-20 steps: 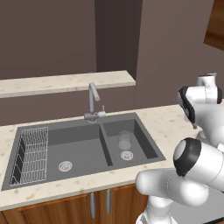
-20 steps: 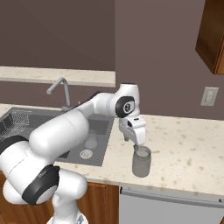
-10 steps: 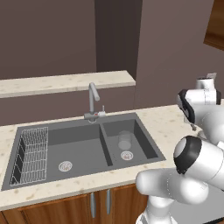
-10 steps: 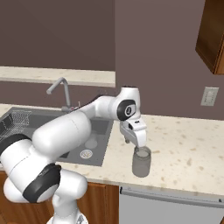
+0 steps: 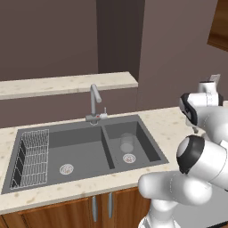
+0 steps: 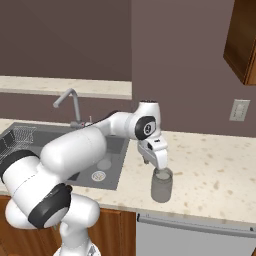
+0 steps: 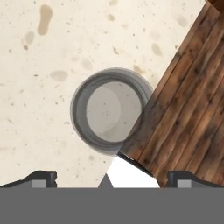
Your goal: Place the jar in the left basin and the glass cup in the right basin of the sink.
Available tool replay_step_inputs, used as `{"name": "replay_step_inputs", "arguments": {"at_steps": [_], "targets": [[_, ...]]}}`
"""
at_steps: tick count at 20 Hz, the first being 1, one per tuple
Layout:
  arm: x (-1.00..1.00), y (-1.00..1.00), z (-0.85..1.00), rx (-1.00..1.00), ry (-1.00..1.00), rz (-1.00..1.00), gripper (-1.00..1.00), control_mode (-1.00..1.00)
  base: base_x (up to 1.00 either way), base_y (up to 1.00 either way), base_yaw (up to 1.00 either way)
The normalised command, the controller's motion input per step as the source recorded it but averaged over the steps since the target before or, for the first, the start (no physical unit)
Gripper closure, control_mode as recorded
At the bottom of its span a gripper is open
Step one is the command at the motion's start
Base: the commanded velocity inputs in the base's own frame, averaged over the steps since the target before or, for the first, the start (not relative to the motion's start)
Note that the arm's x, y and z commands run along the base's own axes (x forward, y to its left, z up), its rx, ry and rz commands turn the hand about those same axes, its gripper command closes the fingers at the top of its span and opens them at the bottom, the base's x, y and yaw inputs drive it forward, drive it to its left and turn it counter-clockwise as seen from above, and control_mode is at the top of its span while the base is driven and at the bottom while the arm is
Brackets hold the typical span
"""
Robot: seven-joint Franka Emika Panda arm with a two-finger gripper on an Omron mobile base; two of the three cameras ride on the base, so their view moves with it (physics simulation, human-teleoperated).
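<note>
The jar (image 6: 161,187), smoky grey with a narrower neck, stands upright on the speckled counter to the right of the sink (image 6: 75,176), close to the counter's front edge. My gripper (image 6: 159,163) hangs open just above its mouth, fingers pointing down. In the hand view the jar's round mouth (image 7: 111,111) lies straight ahead between my fingertips (image 7: 43,176), which are spread wide and touch nothing. The glass cup (image 5: 127,143) stands in the narrower right basin (image 5: 149,149), beside its drain. The wider left basin (image 5: 84,149) holds a wire rack (image 5: 32,158).
A curved steel tap (image 5: 94,101) rises behind the sink's divider, with a raised ledge (image 5: 67,84) behind it. A wall outlet (image 6: 239,110) and an upper cabinet (image 6: 244,40) lie to the right. Open counter (image 6: 215,165) stretches right of the jar.
My gripper has come down and slightly right, closer to the jar's mouth. The jar and the glass cup have stayed where they were.
</note>
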Motion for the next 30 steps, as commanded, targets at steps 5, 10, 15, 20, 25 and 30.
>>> {"name": "replay_step_inputs", "arguments": {"at_steps": [5, 10, 15, 20, 25, 30], "targets": [[0.09, -0.05, -0.11, 0.00, 0.00, 0.00, -1.00, -1.00, 0.00, 0.00, 0.00], [0.09, -0.06, -0.11, 0.00, -0.01, 0.00, -1.00, -1.00, 0.00, 0.00, 0.00], [0.08, -0.06, -0.09, 0.01, -0.05, 0.02, -1.00, -1.00, 0.00, 0.00, 0.00], [0.07, -0.11, -0.06, 0.01, -0.09, 0.07, -1.00, -1.00, 0.00, 0.00, 0.00], [0.05, -0.10, -0.06, 0.02, -0.08, 0.09, -1.00, -1.00, 0.00, 0.00, 0.00], [0.02, -0.01, -0.08, 0.01, -0.07, 0.07, -1.00, -1.00, 0.00, 0.00, 0.00]]}}
